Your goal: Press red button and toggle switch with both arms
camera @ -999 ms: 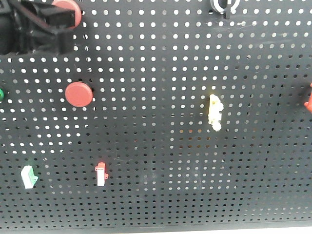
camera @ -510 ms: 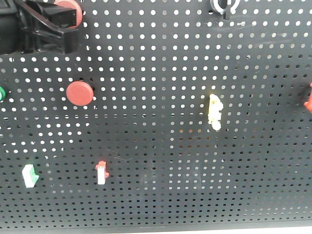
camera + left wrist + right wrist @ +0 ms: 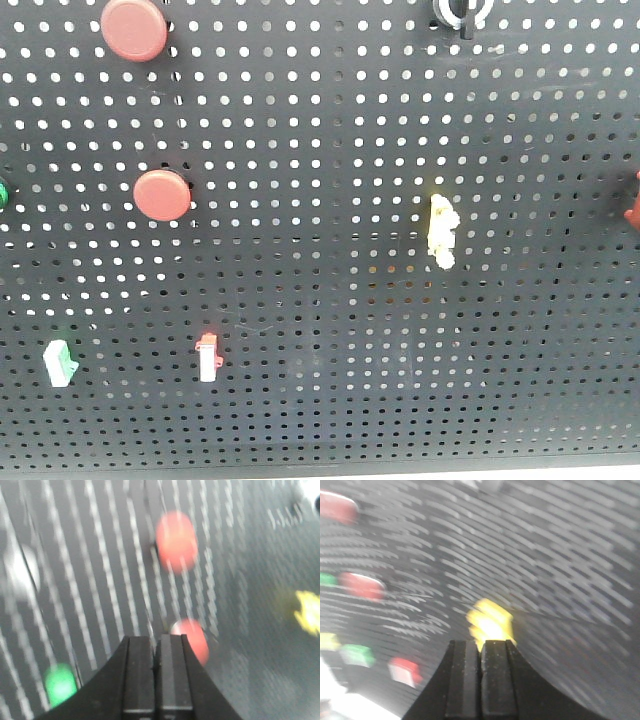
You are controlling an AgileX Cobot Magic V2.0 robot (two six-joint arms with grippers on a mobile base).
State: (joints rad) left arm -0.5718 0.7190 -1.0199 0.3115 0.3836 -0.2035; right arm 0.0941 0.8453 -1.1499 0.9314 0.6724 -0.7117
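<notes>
Red button [image 3: 133, 28] face fully exposed, open approach from the front. Below it the smaller red button [image 3: 162, 195] sticks out; green button [image 3: 2, 193] lower-left at frame edge. To its right, flat pegboard [image 3: 300, 112] runs to the toggle switch [image 3: 458, 12]. Yellow piece [image 3: 441, 231] lower-right, well apart.

Left gripper [image 3: 155, 641]: matte black plastic, blocky. Two flat-topped rectangular halves, thin vertical seam between. Faint horizontal line crossed each half low down. Base flared outward into curved shoulders.

Right gripper [image 3: 480, 644]: same black blocky build, square-cut tips, narrow dark seam, sloping flared base. Surface carried fine pale speckling.
</notes>
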